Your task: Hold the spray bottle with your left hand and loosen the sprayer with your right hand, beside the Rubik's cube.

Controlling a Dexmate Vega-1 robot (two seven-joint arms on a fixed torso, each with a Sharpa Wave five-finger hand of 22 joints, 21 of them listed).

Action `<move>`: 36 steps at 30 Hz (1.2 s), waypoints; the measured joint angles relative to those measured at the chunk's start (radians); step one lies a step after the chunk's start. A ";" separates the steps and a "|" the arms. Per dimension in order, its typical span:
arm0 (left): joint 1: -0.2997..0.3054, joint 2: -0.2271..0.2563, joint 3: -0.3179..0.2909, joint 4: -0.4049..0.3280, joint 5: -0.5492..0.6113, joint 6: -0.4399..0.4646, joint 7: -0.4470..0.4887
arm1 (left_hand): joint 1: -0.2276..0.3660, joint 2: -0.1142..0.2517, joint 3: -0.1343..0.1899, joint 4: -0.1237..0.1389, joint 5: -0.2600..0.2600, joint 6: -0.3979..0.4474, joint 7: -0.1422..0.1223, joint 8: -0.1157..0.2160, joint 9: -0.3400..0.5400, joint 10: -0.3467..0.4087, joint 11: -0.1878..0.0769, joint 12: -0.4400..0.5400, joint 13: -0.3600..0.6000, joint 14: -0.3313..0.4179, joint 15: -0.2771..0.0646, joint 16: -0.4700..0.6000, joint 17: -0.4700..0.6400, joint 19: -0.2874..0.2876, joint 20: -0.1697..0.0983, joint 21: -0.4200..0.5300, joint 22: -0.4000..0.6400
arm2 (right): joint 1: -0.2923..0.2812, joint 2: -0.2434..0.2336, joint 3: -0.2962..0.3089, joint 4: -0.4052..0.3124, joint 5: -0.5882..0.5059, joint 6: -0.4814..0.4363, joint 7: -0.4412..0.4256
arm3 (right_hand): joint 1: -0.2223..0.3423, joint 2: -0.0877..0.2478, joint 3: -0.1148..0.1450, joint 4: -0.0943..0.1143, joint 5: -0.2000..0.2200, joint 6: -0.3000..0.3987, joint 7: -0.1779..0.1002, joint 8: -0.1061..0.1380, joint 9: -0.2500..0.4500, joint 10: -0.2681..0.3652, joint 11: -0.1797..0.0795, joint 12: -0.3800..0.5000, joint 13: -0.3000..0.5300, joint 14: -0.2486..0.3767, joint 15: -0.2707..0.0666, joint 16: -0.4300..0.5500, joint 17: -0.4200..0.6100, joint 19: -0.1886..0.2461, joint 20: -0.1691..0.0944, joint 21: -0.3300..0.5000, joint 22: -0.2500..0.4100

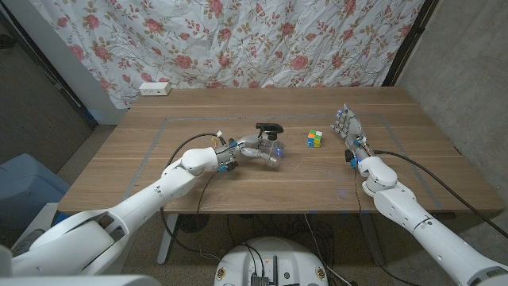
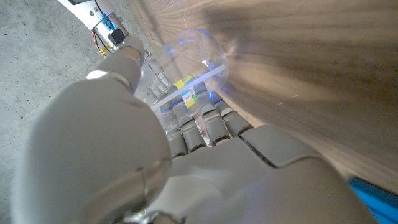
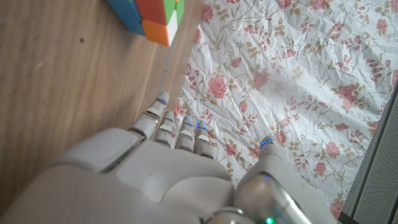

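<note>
A clear spray bottle [image 1: 272, 148] with a black sprayer [image 1: 268, 129] stands near the table's middle. My left hand [image 1: 242, 151] wraps around its body from the left; in the left wrist view the fingers [image 2: 202, 121] close on the transparent bottle [image 2: 186, 62]. The Rubik's cube [image 1: 315, 138] sits just right of the bottle, and its corner shows in the right wrist view [image 3: 149, 15]. My right hand [image 1: 349, 131] is open to the right of the cube, fingers [image 3: 177, 127] extended and holding nothing, apart from cube and bottle.
A white power strip [image 1: 155, 89] lies at the table's far left edge, under the floral curtain [image 1: 238, 40]. Tape lines [image 1: 159, 135] mark a rectangle on the wooden table [image 1: 302, 183]. A blue bin [image 1: 24, 191] stands on the floor at left.
</note>
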 measured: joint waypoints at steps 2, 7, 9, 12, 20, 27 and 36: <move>0.001 0.005 -0.002 -0.009 0.003 0.004 0.007 | 0.000 0.000 -0.004 0.004 0.000 0.000 0.000 0.004 0.004 0.002 0.002 0.003 0.006 0.000 0.000 0.000 0.005 0.001 -0.001 0.000 0.000 | 0.000 0.000 0.000 0.000 -0.001 0.002 0.001 | 0.000 0.000 0.000 0.000 0.000 0.000 0.000 0.000 0.000 0.000 0.000 0.000 0.000 0.000 0.000 0.000 0.000 0.000 0.000 0.000 0.000; 0.003 0.014 -0.007 -0.030 0.005 0.006 0.014 | -0.007 0.007 -0.012 0.004 0.000 0.000 0.000 0.011 0.009 0.002 0.002 0.010 0.016 0.000 0.000 0.003 0.014 0.001 -0.001 0.000 0.000 | 0.001 -0.002 -0.001 -0.001 -0.022 0.005 0.000 | 0.000 0.000 0.000 0.000 0.000 0.000 0.000 0.000 0.000 0.000 0.000 0.000 0.000 0.004 -0.004 0.000 -0.005 0.000 0.000 0.000 0.000; 0.003 0.016 -0.008 -0.035 0.012 0.014 0.027 | -0.007 0.007 -0.019 0.003 0.000 0.000 0.000 0.015 0.012 0.002 0.002 0.010 0.020 0.000 0.000 0.008 0.018 0.001 -0.001 0.000 0.000 | 0.001 -0.016 -0.004 -0.021 -0.028 0.003 -0.001 | 0.000 0.000 0.000 -0.006 0.000 0.000 0.000 0.000 0.000 0.000 0.000 0.000 0.000 0.004 -0.004 0.000 -0.005 0.000 0.000 0.000 0.000; 0.004 0.021 -0.009 -0.045 0.017 0.019 0.036 | -0.008 0.008 -0.023 0.001 0.000 0.000 0.000 0.018 0.014 0.002 0.002 0.017 0.026 0.000 0.000 0.008 0.022 0.001 -0.001 0.000 0.000 | -0.002 -0.028 -0.005 -0.039 -0.040 -0.002 -0.005 | 0.000 0.000 0.001 -0.007 0.000 0.000 0.000 0.000 0.000 0.000 0.000 0.000 0.000 0.004 -0.004 0.000 -0.005 0.000 0.000 0.000 0.000; 0.007 0.029 -0.013 -0.067 0.026 0.031 0.055 | -0.011 0.011 -0.036 0.003 0.007 -0.001 0.000 0.038 0.023 0.002 0.001 0.031 0.040 0.000 0.000 0.015 0.034 0.001 -0.001 -0.005 0.000 | -0.010 -0.063 -0.005 -0.092 -0.082 -0.020 -0.018 | 0.000 0.000 0.001 -0.007 0.000 -0.004 -0.004 0.000 0.000 0.000 0.000 0.000 0.000 0.000 0.000 0.000 -0.005 0.000 0.000 0.000 0.000; 0.011 0.036 -0.016 -0.086 0.030 0.042 0.069 | -0.011 0.011 -0.050 0.006 0.007 -0.001 0.000 0.047 0.028 0.002 0.001 0.038 0.051 0.000 0.000 0.016 0.043 0.001 -0.001 -0.005 0.000 | -0.012 -0.097 -0.007 -0.140 -0.129 -0.038 -0.025 | 0.000 0.000 0.000 -0.014 0.000 0.015 -0.021 0.010 0.000 0.000 0.000 0.000 0.000 0.000 0.000 0.000 -0.005 -0.007 0.007 0.000 0.000; 0.013 0.043 -0.020 -0.112 0.038 0.064 0.094 | -0.011 0.011 -0.064 0.007 0.007 0.005 0.006 0.063 0.037 0.007 0.007 0.050 0.068 0.000 0.000 0.023 0.056 0.001 -0.001 -0.005 0.000 | -0.003 -0.138 -0.012 -0.182 -0.188 -0.058 -0.015 | 0.008 0.008 0.010 -0.032 0.000 0.062 -0.026 0.022 0.000 0.000 0.000 0.000 0.000 0.000 0.000 0.000 -0.010 -0.007 0.007 0.000 0.000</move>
